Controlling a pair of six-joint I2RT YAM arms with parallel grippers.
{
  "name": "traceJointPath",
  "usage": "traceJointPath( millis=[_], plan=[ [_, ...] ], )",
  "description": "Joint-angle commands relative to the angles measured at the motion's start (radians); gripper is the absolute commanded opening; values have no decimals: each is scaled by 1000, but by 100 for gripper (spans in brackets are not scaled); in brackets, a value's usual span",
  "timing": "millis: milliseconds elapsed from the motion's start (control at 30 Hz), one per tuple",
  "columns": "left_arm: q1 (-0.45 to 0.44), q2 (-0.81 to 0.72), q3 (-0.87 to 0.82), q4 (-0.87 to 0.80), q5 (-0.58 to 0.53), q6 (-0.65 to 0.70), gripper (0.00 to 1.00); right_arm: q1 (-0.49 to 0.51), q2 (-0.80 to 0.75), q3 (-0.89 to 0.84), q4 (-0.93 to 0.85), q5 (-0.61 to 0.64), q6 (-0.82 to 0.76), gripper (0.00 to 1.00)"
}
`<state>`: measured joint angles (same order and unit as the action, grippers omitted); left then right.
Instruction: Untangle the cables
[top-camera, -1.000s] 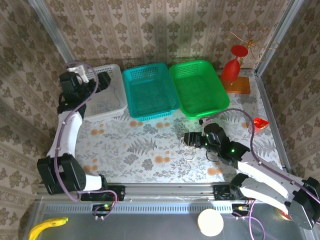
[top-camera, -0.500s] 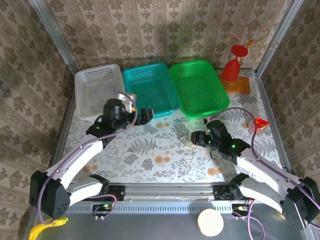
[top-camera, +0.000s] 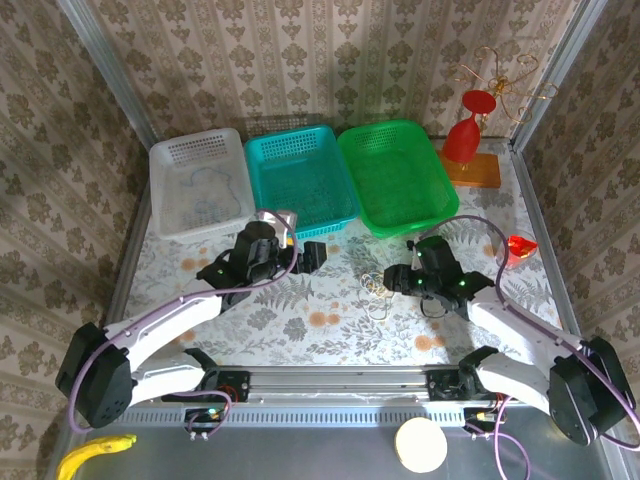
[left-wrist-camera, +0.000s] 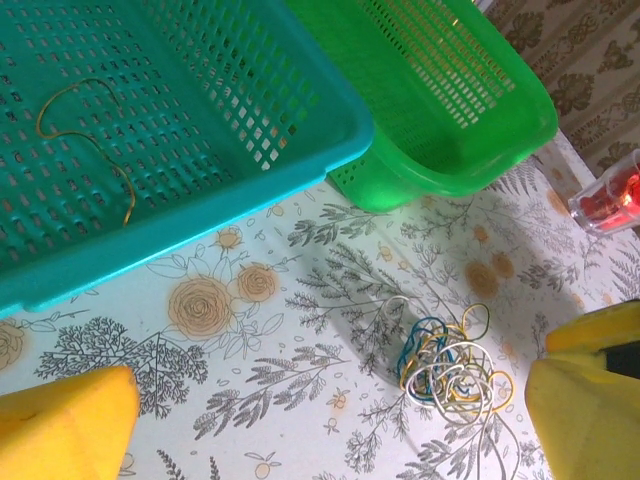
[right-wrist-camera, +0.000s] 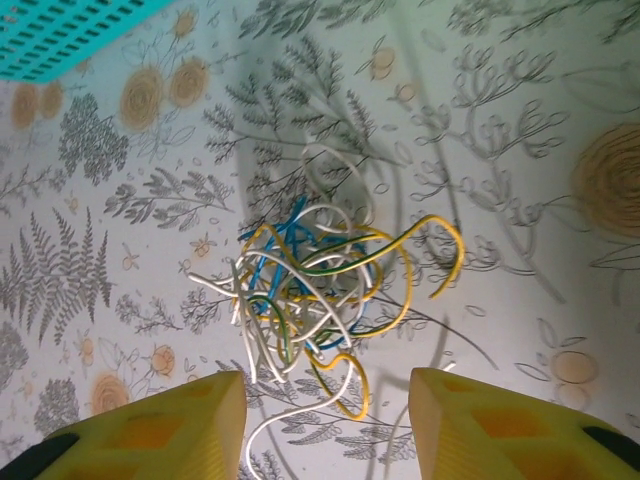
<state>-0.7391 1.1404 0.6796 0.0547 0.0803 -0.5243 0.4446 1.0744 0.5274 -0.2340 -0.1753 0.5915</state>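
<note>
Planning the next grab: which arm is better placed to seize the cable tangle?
Right. The right gripper, open, sits just beside the tangle; the left gripper, also open, is farther off.

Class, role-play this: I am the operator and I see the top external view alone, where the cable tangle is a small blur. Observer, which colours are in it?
Observer: The right wrist view shows the tangle as white, yellow, blue and green strands.
Operator: Is anything gripping it?
Observer: No. The right end effector is open, and its fingers are clamped on nothing.
Operator: Does the teal basket hold anything?
Observer: The left wrist view shows one yellowish cable lying in it.
</note>
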Motion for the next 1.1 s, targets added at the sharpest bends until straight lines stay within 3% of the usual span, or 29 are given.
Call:
traceJointPath(
  millis=[0, 467, 867, 1067],
  plan=[
    [-5, 12, 3, 48, -18, -22, 100, 1, 43, -25, 89, -93, 49, 47],
    [-5, 6, -17, 67, -45, -42, 100, 180, 275, 138, 227, -124, 81, 45],
    [-11, -13, -10, 11, -38, 4, 100, 166, 11, 72, -34, 53, 53, 45],
    [-105, 15, 25, -124, -65, 110, 95, 142, -76, -17, -53, 77, 86, 45]
  ],
)
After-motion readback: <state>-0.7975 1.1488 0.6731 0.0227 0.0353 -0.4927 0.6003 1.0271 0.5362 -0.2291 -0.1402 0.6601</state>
